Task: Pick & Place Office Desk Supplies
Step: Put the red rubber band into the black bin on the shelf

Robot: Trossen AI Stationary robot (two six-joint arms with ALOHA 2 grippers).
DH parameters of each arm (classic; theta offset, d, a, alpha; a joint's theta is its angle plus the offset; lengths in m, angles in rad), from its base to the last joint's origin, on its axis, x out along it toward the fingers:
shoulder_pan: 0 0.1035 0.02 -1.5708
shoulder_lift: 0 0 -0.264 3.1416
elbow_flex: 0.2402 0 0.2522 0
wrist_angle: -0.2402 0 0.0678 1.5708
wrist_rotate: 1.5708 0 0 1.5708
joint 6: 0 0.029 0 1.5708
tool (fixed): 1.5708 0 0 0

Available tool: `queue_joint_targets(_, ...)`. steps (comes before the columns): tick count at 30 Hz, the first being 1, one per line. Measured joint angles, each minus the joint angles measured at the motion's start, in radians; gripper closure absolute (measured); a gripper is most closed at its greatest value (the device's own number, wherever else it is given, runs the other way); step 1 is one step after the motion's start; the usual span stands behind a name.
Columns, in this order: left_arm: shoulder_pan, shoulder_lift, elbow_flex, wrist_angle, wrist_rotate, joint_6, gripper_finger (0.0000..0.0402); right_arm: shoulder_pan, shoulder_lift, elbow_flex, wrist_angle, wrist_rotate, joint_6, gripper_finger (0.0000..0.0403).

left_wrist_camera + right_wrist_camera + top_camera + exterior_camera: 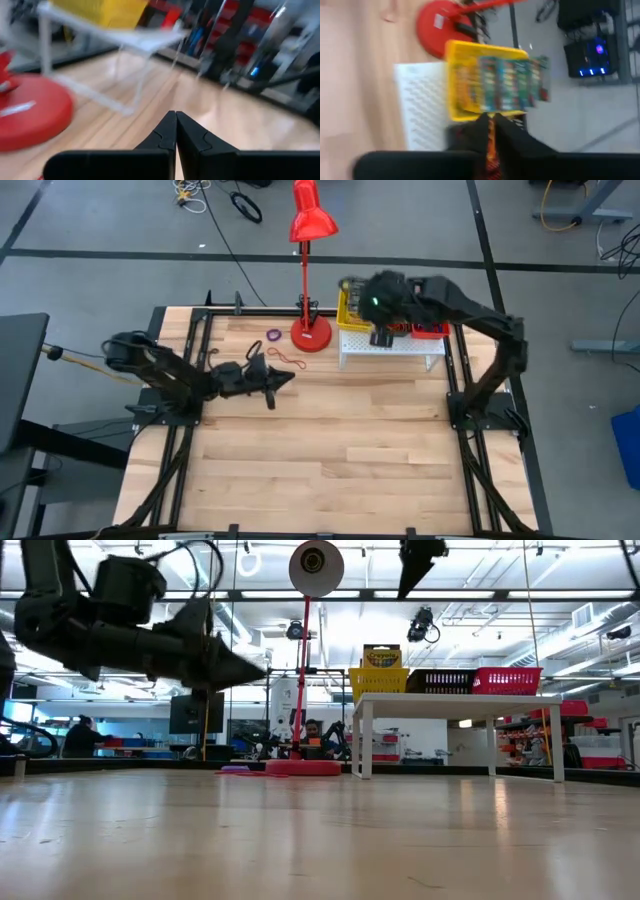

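Note:
Several yellow-and-green crayon boxes [507,82] stand in a yellow basket [352,312] on the white stand [392,348]; one box shows above the basket's rim [381,657]. A purple rubber band [273,335] and red-orange bands [283,357] lie flat on the table by the lamp base. My left gripper [290,380] is shut and empty above the table, just near of those bands; it also shows in the left wrist view [176,117]. My right gripper [408,588] points down, high over the black basket [440,682] next to the yellow one, fingers together. My right gripper [491,120] shows a thin orange-red strip in the slit between its fingers. I cannot tell whether this is a band held there or what lies below. Nothing shows hanging under its tip in the low view.
The tall red lamp stands on its round base [311,333] left of the stand, its shade [312,220] beyond the table's far edge. A red basket [430,330] sits at the stand's right end. Bare wood fills the table's middle and near half [330,460].

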Motion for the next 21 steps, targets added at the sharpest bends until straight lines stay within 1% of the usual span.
queue_joint_targets(1,0.020,-0.040,0.009,-0.094,0.013,-0.001,0.0394,0.025,-0.027,-0.050,0.031,-0.002,0.014,0.0389)
queue_joint_targets(2,0.038,-0.080,0.021,-0.192,0.017,-0.004,0.0393,0.049,-0.057,-0.109,0.070,-0.003,0.032,0.0391)
queue_joint_targets(5,0.093,-0.182,0.065,-0.475,0.017,-0.005,0.0383,0.126,-0.157,-0.316,0.210,-0.005,0.081,0.0383)
queue_joint_targets(7,0.127,-0.233,0.097,-0.651,0.018,-0.011,0.0374,0.182,-0.221,-0.457,0.325,-0.005,0.118,0.0386)
queue_joint_targets(10,0.176,-0.270,0.165,-0.896,0.019,0.001,0.0361,0.266,-0.302,-0.655,0.499,-0.016,0.182,0.0397)
queue_joint_targets(12,0.210,-0.266,0.216,-1.051,0.026,0.037,0.0348,0.320,-0.341,-0.771,0.615,-0.020,0.224,0.0397)
queue_joint_targets(15,0.264,-0.222,0.289,-1.181,0.061,0.138,0.0321,0.396,-0.371,-0.911,0.772,-0.022,0.270,0.0389)
queue_joint_targets(18,0.325,-0.149,0.345,-1.226,0.119,0.236,0.0289,0.459,-0.372,-0.999,0.891,-0.021,0.287,0.0390)
queue_joint_targets(21,0.380,-0.056,0.397,-1.255,0.183,0.331,0.0256,0.510,-0.373,-1.053,0.987,-0.019,0.321,0.0397)
